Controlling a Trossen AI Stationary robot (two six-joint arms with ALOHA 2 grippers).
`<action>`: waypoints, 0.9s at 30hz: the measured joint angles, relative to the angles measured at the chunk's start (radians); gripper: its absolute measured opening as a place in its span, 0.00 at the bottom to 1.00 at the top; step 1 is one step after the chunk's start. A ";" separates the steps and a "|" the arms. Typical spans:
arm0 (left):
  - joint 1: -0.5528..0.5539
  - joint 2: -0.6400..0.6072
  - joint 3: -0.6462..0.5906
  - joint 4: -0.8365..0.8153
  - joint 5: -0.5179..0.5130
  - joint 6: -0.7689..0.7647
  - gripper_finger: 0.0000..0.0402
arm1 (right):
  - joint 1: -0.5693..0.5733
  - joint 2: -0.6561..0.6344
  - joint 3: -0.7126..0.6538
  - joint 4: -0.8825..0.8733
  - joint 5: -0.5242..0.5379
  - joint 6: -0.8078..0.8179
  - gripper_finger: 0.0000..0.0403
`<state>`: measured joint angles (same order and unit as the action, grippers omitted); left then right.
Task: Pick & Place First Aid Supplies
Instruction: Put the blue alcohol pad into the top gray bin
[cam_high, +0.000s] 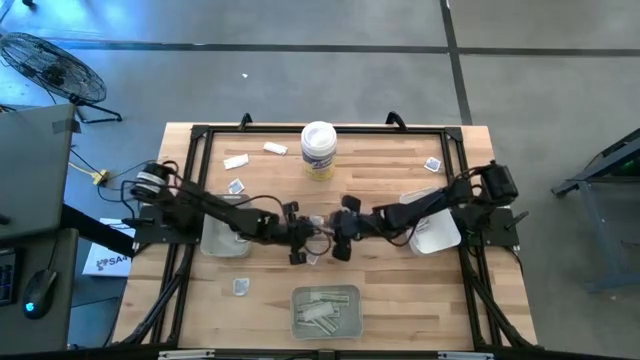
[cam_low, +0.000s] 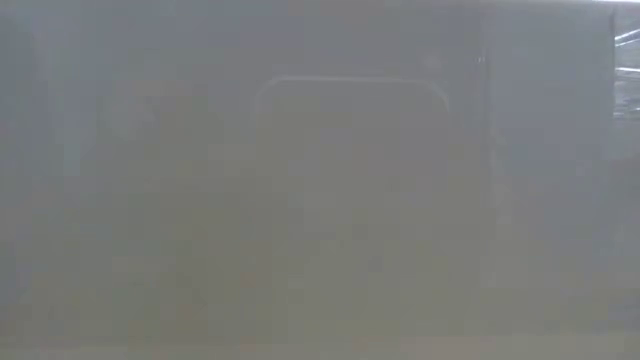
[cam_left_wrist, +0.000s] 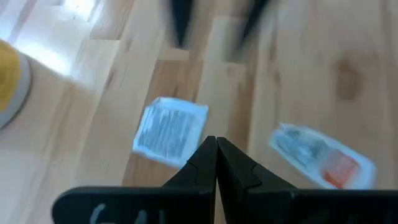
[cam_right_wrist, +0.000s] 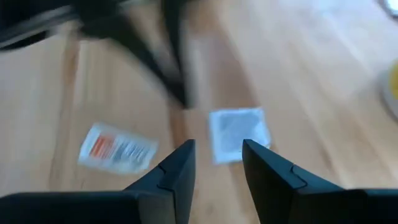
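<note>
Both arms meet mid-frame over the butcher-block table (cam_high: 400, 275). The left gripper (cam_left_wrist: 216, 148) has its fingers pinched fully together on nothing, with a blue-print packet (cam_left_wrist: 169, 132) just beside the tips and a red-print packet (cam_left_wrist: 322, 157) nearby. The right gripper (cam_right_wrist: 216, 155) is parted a little and empty, above that same blue-print square. More packets lie scattered upper left, by the white tub (cam_high: 318, 150). A strip-filled tray (cam_high: 325, 310) sits bottom centre. Grey floor all round, and a fan (cam_high: 50, 68) upper left.

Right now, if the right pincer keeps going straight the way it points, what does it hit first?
Most likely the white square packet lying flat on the table, just ahead of the open right pincer. Beyond it is the left arm's pincer; depth is unclear.
</note>
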<state>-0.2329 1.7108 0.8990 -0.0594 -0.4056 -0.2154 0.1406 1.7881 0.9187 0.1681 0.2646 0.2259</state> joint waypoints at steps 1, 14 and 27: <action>-0.012 -0.015 0.000 -0.019 -0.010 -0.003 0.00 | -0.013 0.000 0.001 0.009 0.000 0.026 0.31; -0.063 -0.086 0.000 -0.234 -0.132 -0.124 0.00 | -0.080 0.001 0.000 0.020 0.043 0.016 0.31; -0.064 -0.086 0.000 -0.236 -0.094 -0.149 0.00 | -0.128 0.145 0.000 0.170 -0.023 -0.002 0.31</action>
<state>-0.2966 1.6253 0.8993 -0.2951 -0.4995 -0.3645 0.0126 1.9331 0.9188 0.3384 0.2416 0.2235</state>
